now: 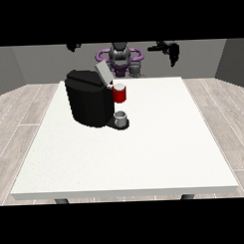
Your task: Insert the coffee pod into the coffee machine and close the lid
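Hovering high at the view's left, one hand (74, 46) is too small to tell its fingers. The black coffee machine (88, 102) stands on the white worktop (144, 143), lid (102, 72) tilted up, a red thing at the machine (120, 94) above a grey thing (121, 116). The pod does not plainly show. The hand at the view's right (170, 50) hangs with fingers drooping, holding nothing. The lid is not yet closed.

The worktop (145, 153) looks white, smooth and matt. The coffee machine (88, 102) looks like dull black plastic, with a pale grey lid (103, 73). The floor (24, 112) looks like pale wood planks.
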`<state>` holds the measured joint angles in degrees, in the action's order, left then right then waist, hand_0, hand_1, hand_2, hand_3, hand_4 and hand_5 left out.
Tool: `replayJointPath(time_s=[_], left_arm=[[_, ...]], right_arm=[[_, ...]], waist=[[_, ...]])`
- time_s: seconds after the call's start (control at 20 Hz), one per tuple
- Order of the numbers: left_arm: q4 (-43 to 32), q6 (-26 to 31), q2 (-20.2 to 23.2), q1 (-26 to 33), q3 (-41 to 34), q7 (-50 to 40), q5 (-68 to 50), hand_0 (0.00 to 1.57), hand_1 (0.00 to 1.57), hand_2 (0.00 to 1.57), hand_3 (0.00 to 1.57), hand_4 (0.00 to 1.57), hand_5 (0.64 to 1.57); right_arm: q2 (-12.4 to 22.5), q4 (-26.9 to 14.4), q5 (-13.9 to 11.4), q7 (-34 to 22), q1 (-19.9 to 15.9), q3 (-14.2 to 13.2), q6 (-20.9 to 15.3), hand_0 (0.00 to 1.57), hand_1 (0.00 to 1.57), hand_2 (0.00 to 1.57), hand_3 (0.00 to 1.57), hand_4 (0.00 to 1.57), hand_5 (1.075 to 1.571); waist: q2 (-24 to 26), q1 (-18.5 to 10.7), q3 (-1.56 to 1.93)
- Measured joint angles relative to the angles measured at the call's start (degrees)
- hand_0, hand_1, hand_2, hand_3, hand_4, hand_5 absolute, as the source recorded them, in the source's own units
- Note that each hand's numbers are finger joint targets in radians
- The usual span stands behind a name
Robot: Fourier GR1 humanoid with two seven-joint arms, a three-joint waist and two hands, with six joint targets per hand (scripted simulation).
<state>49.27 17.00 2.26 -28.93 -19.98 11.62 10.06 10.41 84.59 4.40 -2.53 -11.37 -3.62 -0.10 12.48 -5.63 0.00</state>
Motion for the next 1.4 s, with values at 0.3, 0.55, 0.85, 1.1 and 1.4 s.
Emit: replayJointPath(time_s=[0.3, 0.55, 0.85, 1.1, 1.4], left_arm=[[7.6, 0.5, -1.4, 5.1, 2.7, -1.9, -2.4, 0.0, 0.0, 0.0, 0.0, 0.0, 1.571], [14.0, 0.3, -1.5, 7.7, 3.9, -4.6, -5.2, 0.0, 0.0, 0.0, 0.0, 0.0, 1.571], [19.8, -1.3, -1.3, 9.6, 5.9, -5.7, -6.4, 0.0, 0.0, 0.0, 0.0, 0.0, 1.571], [24.5, -1.8, -0.7, 12.5, 7.3, -7.8, -8.0, 0.0, 0.0, 0.0, 0.0, 0.0, 1.571], [29.1, -2.9, -0.2, 15.6, 8.9, -7.9, -8.9, 0.0, 0.0, 0.0, 0.0, 0.0, 1.571]], right_arm=[[-0.5, -0.7, -1.9, 0.1, -2.2, 1.7, 0.6, 0.0, 0.0, 0.0, 0.0, 0.0, 1.571], [-1.3, -3.0, -2.4, 1.5, -4.9, 1.7, 1.3, 0.0, 0.0, 0.0, 0.0, 0.0, 1.571], [-0.1, -7.4, -0.6, 1.9, -9.9, -1.1, 3.3, 0.0, 0.0, 0.0, 0.0, 0.0, 1.571], [-1.0, -11.1, -0.8, 2.0, -13.0, -1.3, 3.4, 0.0, 0.0, 0.0, 0.0, 0.0, 1.571], [-0.7, -15.8, -1.7, 3.6, -16.2, -1.7, 4.2, 0.0, 0.0, 0.0, 0.0, 0.0, 1.571]], waist=[[-1.5, -1.9, 0.0], [-4.7, -2.5, 0.01], [-9.5, -2.4, 0.01], [-10.8, -2.0, 0.01], [-12.5, -1.6, 0.0]])
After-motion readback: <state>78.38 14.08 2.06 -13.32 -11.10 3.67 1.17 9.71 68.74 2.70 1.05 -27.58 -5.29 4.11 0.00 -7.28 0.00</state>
